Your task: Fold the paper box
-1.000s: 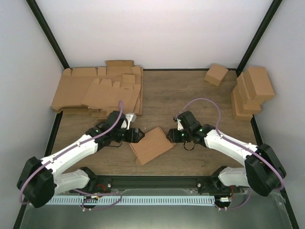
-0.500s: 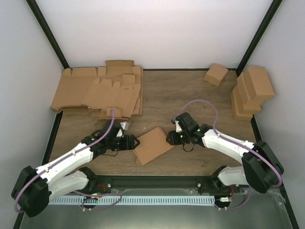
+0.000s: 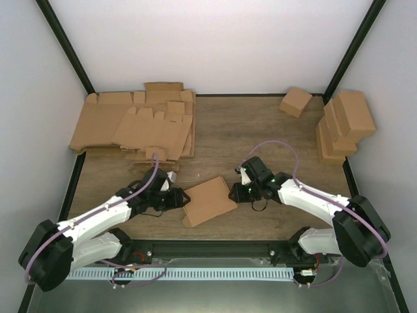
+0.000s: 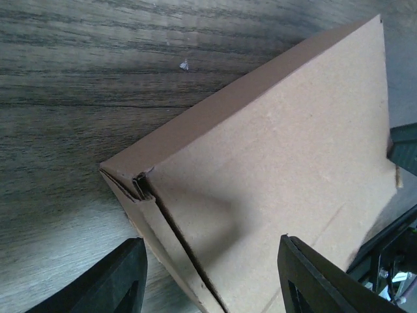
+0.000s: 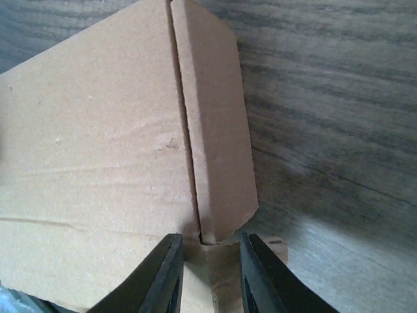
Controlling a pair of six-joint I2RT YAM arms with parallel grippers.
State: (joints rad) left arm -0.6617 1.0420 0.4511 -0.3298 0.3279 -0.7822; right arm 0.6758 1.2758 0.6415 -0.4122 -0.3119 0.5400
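Paper box point(image 3: 208, 200) lies near-centre on the table point(image 3: 260, 130), between the two arms, flattened and only partly formed, sitting at an angle.

Left gripper point(image 3: 178, 197) is at the box's left corner. Its fingers point(image 4: 124, 280) are spread wide and straddle the corner edge, with nothing pinched. The wrist view shows a tucked layer at that corner gaping slightly.

Right gripper point(image 3: 233, 192) is at the box's right edge. Its fingers point(image 5: 163, 277) are drawn close with a narrow gap, and the end of the side flap point(image 5: 218, 130) sits right at that gap. Can't tell whether they actually clamp it.

Step looks like working the right side flap along its crease while the left end is braced. To do it well:
- Right should take the flap close to the score line, not the tip, and rotate about the crease so the cardboard bends there rather than buckling.
- Left should bear on the corner, or close over the edge, so the box doesn't slide or spin on the smooth wood.
- Watch the gaping left corner; too much push could pop it open.

Flat blanks point(image 3: 137, 127) are stacked back left and finished boxes point(image 3: 345, 124) back right, both well apart from the work.
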